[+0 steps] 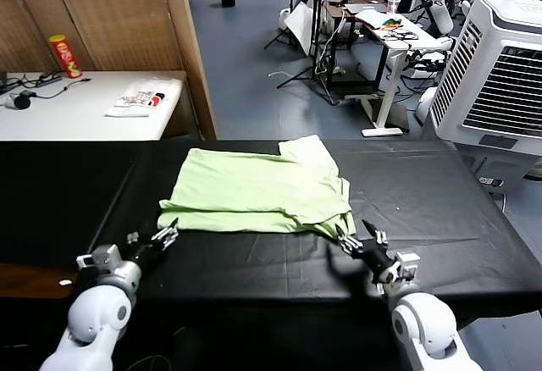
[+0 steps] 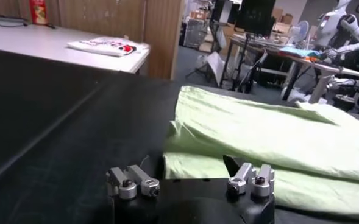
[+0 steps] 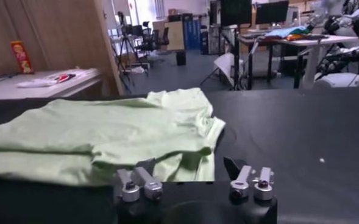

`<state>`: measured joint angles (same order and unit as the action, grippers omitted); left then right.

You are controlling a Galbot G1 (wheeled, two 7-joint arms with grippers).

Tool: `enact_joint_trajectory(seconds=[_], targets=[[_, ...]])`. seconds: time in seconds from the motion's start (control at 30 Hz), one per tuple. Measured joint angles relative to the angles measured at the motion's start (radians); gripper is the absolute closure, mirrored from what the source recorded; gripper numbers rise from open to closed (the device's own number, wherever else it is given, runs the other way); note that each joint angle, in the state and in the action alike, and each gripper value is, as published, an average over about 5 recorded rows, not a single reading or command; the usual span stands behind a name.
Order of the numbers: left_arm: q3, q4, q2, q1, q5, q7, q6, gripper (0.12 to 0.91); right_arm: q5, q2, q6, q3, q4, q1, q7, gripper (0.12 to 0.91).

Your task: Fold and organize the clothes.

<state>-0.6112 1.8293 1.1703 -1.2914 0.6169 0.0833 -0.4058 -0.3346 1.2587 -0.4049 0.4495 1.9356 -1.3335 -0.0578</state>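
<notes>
— Pale green, thin and soft: the T-shirt (image 1: 258, 191) lies on the black surface (image 1: 440, 193), just ahead of both grippers and between them. How far along would you call it?

— Partway, I judge. It is already doubled over lengthwise into a broad band, with a sleeve and the hem end bunched at the side nearer the right gripper (image 1: 357, 240). The layers do not line up cleanly there, and a strip of the lower layer peeks out along the edge nearest the grippers.

— And the grippers themselves?

— The left gripper (image 1: 166, 234) sits just off the near corner on its side, fingers spread, holding nothing. The right gripper sits at the opposite near corner, where the bunched fabric ends. Its fingers stand apart too, with no cloth between them in the right wrist view, though the shirt's edge is right in front of them.

— So what is left?

— Probably at least one more fold across to make a compact packet, then tidying the edges. The printed patch is not visible on the upward face.
</notes>
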Motion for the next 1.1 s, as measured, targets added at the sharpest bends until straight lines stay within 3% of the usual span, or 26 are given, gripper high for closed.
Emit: enact_joint_trajectory(seconds=[0.3,0.4,0.5,0.73,0.83,1.1], targets=[[0.003,-0.031,-0.002,0.017,0.011,-0.017,-0.001,0.241,0.008,0.009,-0.002,-0.02,-0.037,0.021,-0.003,0.658],[0.004,-0.04,-0.006,0.023,0.023,-0.024,-0.003,0.282,0.008,0.009,-0.005,-0.021,-0.038,0.023,0.0,0.776],[0.004,-0.047,-0.008,0.029,0.034,-0.025,-0.009,0.384,0.003,0.005,-0.015,-0.019,-0.03,0.021,0.011,0.857],[0.011,-0.039,-0.019,0.016,0.019,-0.024,-0.016,0.774,-0.062,-0.025,-0.096,0.0,0.024,0.002,0.061,0.899],[0.012,-0.024,-0.028,0.001,-0.026,-0.019,-0.017,0.885,-0.091,-0.047,-0.147,0.013,0.058,-0.012,0.075,0.899],[0.008,0.054,-0.074,-0.075,-0.07,0.003,-0.049,0.902,-0.105,-0.114,-0.222,0.052,0.151,-0.098,0.081,0.9]])
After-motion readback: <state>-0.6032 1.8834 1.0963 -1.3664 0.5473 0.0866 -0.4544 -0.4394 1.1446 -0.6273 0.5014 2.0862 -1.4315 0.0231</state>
